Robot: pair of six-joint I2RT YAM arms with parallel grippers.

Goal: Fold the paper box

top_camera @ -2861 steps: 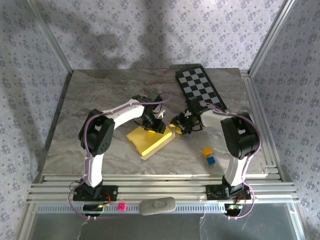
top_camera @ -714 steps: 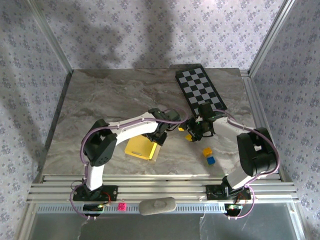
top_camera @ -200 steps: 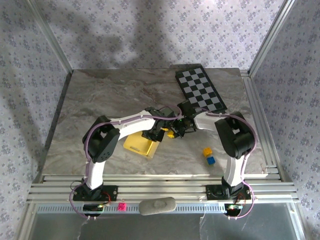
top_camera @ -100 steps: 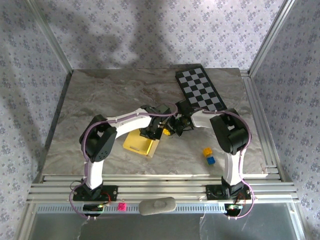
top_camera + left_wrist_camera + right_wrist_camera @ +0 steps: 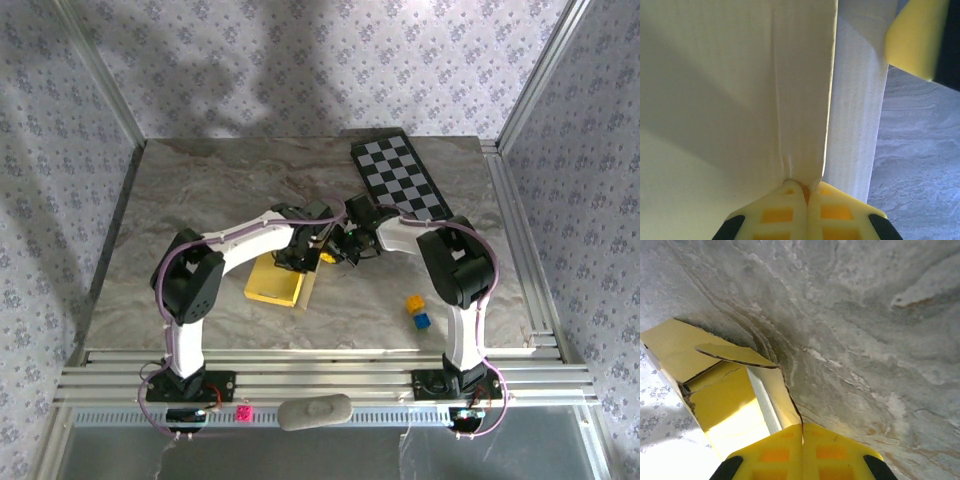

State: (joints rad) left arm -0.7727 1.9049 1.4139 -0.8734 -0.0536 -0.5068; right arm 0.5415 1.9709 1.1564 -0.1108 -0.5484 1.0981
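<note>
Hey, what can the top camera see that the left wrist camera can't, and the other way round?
Top camera: the wide table, the paper box as a yellow block near the middle, the chequered board at the far right, and a yellow cube beside a blue cube to the right of the box.
Left wrist camera: the left gripper up close, jaws shut on a thin cardboard edge, with the box's pale inside facing the lens.
Shared: the box and the marbled tabletop.
</note>
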